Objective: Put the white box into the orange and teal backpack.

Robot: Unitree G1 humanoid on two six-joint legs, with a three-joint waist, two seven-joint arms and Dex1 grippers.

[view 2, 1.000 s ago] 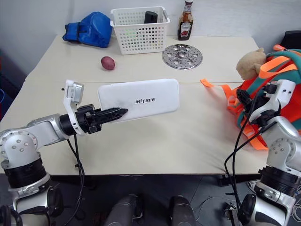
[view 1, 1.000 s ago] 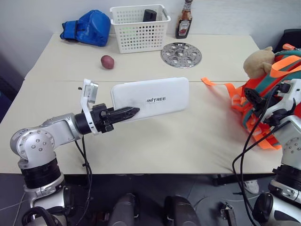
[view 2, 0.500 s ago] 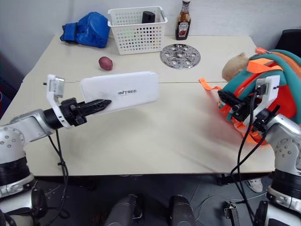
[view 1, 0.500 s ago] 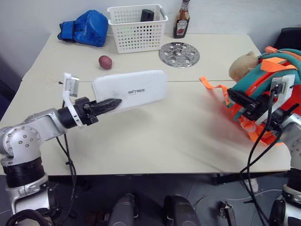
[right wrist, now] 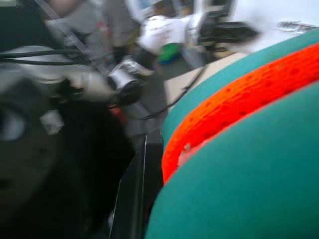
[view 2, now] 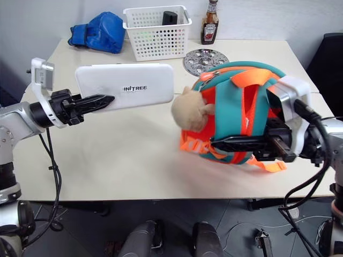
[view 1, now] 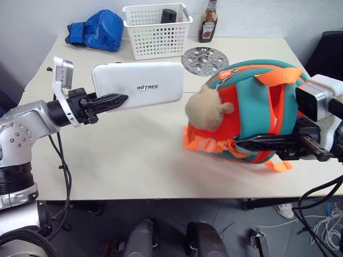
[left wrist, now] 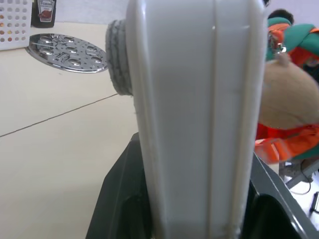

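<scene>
The white box (view 1: 138, 85) with dark lettering hangs upright above the table's left half. My left gripper (view 1: 119, 98) is shut on its near left end, and in the left wrist view the white box (left wrist: 194, 119) stands edge-on between the jaws. The orange and teal backpack (view 1: 252, 115) sits right of centre, its tan plush toy (view 1: 206, 110) facing the box. My right gripper (view 1: 242, 143) points left along the backpack's lower front, shut on its fabric, with orange webbing hanging beneath. A gap remains between box and backpack.
At the table's back stand a white perforated basket (view 1: 157, 32), a sauce bottle (view 1: 208, 21), a round metal plate (view 1: 204, 55) and a blue fabric bundle (view 1: 99, 31). A dark chair (view 1: 331, 48) stands past the right edge.
My right gripper swung left and toward me, carrying the backpack from the table's right edge toward the middle. My left gripper moved the box left and upward.
</scene>
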